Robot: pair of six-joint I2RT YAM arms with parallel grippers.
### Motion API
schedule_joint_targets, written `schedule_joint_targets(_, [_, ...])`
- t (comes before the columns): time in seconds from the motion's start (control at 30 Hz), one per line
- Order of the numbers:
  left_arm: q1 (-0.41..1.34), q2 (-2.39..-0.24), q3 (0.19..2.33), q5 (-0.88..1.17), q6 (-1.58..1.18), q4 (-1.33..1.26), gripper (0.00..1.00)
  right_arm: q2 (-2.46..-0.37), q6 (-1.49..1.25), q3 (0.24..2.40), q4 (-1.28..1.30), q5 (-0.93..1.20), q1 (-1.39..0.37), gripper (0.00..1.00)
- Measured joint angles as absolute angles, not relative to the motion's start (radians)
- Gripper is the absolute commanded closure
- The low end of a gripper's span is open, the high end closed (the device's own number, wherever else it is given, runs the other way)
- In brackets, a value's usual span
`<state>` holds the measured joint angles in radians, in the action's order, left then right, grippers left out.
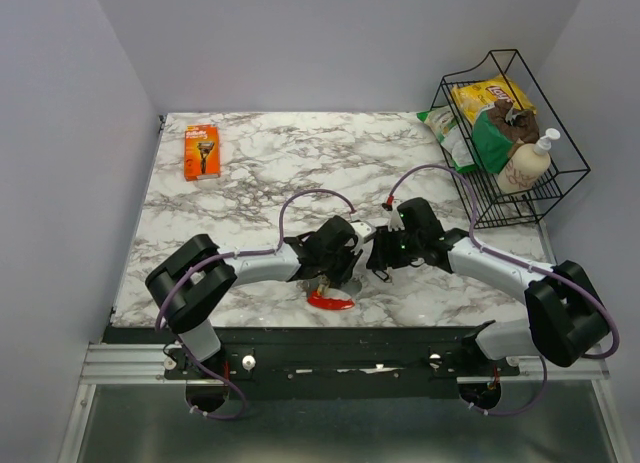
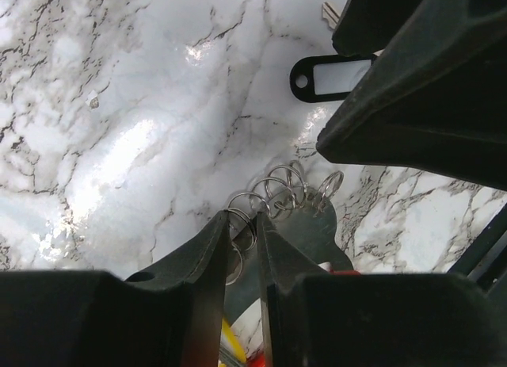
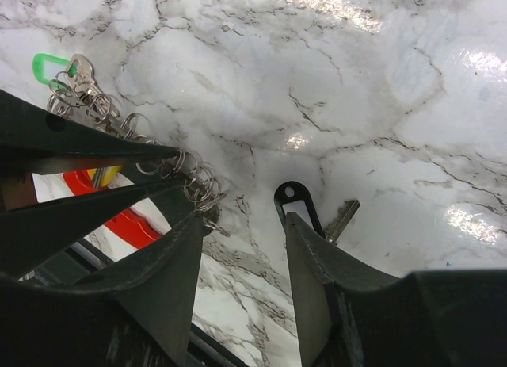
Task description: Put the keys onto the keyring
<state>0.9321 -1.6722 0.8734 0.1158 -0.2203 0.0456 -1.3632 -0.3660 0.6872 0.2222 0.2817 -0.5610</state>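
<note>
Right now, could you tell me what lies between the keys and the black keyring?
Only bare marble table separates the keys from the keyring; the right wrist view shows it.

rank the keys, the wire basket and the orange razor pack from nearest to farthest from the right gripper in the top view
1. keys: just to the near left of the right gripper, at the table's near edge.
2. wire basket: on the far right of the table.
3. orange razor pack: at the far left corner.

Plain pale walls (image 1: 330, 43) enclose a white, grey-veined marble bench (image 1: 260, 173) on three sides; light glares off its polished top.
</note>
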Motion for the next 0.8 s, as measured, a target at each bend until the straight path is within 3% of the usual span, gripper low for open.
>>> schedule_joint_targets(0.27, [0.934, -1.672, 0.873, 0.074, -0.205, 0.052, 0.76, -1.363, -0.365, 0.687, 0.219, 0.282, -0.561, 0.46])
schedule_joint_targets(0.33, [0.934, -1.671, 0.873, 0.069, -0.200, 0.052, 0.82, -1.363, -0.365, 0.687, 0.218, 0.283, -0.561, 0.45])
schedule_joint_targets(0.37, [0.934, -1.670, 0.873, 0.067, -0.198, 0.053, 0.92, -1.363, -0.365, 0.687, 0.218, 0.283, -0.561, 0.45])
schedule_joint_targets(0.43, [0.934, -1.668, 0.873, 0.063, -0.194, 0.054, 0.99, -1.363, -0.365, 0.687, 0.218, 0.284, -0.561, 0.46])
schedule_joint_targets(0.8, [0.934, -1.634, 0.863, 0.055, -0.174, 0.056, 1.00, -1.348, -0.350, 0.687, 0.217, 0.301, -0.562, 0.46])
